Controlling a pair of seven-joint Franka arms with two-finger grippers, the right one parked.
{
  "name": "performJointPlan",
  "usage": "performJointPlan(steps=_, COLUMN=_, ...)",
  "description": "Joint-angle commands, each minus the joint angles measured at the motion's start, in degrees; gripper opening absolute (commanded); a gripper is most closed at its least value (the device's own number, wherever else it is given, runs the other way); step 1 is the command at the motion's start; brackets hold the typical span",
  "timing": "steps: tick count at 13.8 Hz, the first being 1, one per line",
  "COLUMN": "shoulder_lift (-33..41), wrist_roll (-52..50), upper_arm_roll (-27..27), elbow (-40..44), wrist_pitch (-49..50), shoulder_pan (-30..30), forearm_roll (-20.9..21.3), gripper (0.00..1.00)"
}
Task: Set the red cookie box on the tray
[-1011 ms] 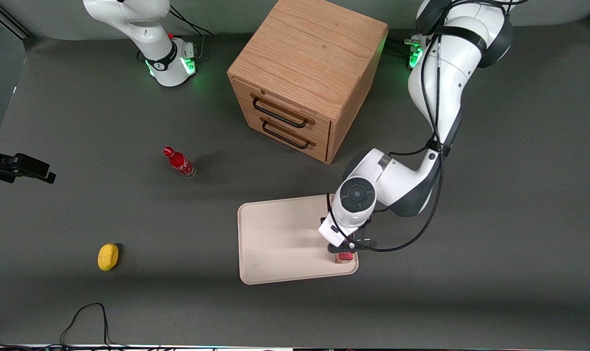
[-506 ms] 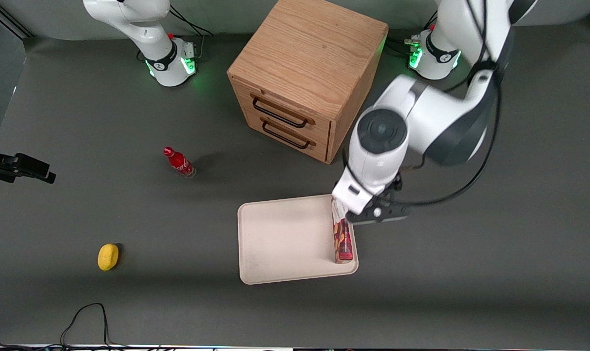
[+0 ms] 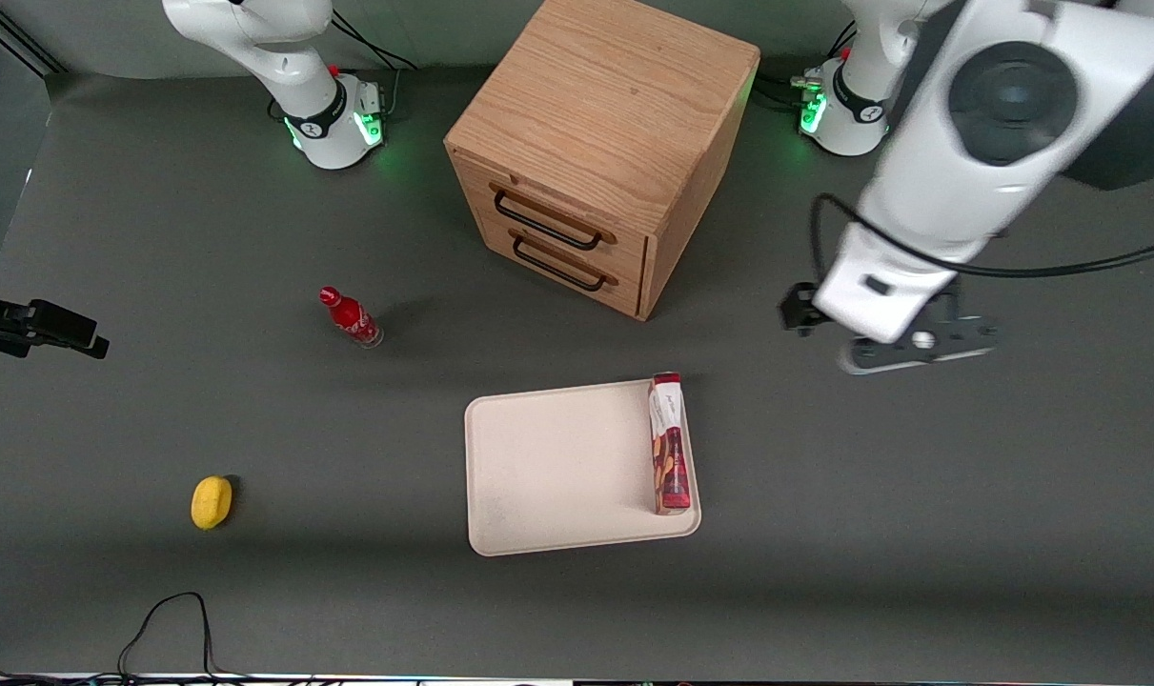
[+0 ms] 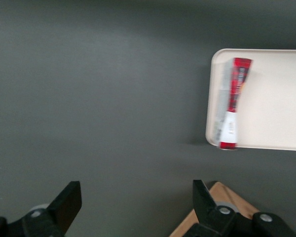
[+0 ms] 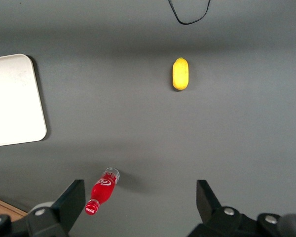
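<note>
slim red cookie box [image 3: 669, 444] flat along cream tray [image 3: 548, 472] edge

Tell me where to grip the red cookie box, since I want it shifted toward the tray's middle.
Probably across its narrow width near mid-length, from straight above. The red cookie box lies flat and slim along the edge of the tray toward the working arm's end, one end poking over the rim, so the fingers should straddle its long sides. The gripper hangs open above bare table, well clear.
</note>
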State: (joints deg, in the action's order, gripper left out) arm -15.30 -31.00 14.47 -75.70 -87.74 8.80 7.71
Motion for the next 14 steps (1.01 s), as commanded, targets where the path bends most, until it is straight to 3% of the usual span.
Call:
performJointPlan(steps=1, shoulder_lift=8.60, wrist_roll=9.43, upper_arm_roll=-0.05, elbow=-12.61, wrist_pitch=-5.50, shoulder_pan=-7.53, forearm_roll=-3.91, gripper=1.00)
performJointPlan(steps=4, shoulder_lift=9.23, wrist_roll=18.76, upper_arm_roll=-0.06, elbow=-13.51, wrist_pitch=-5.95, shoulder_pan=-15.02, forearm_roll=-6.47, gripper=1.00)
performJointPlan(steps=9, shoulder_lift=9.40, wrist_roll=22.46, upper_arm_roll=-0.23, elbow=-14.29, wrist_pitch=-7.17, shoulder_pan=-19.86, forearm_roll=-7.18, gripper=1.00)
performJointPlan(steps=11, shoulder_lift=9.93, wrist_roll=23.70, upper_arm_roll=-4.24, elbow=-15.00, wrist_pitch=-7.79, shoulder_pan=-17.08, forearm_roll=-7.53, gripper=1.00)
performJointPlan(steps=13, shoulder_lift=10.11, wrist_roll=23.79, upper_arm_roll=-12.85, elbow=-15.00, wrist_pitch=-7.80, shoulder_pan=-8.83, forearm_roll=-7.44, gripper=1.00)
performJointPlan(steps=14, shoulder_lift=10.20, wrist_roll=23.79, upper_arm_roll=-14.71, elbow=-15.00, wrist_pitch=-7.88, shoulder_pan=-6.54, forearm_roll=-7.18, gripper=1.00)
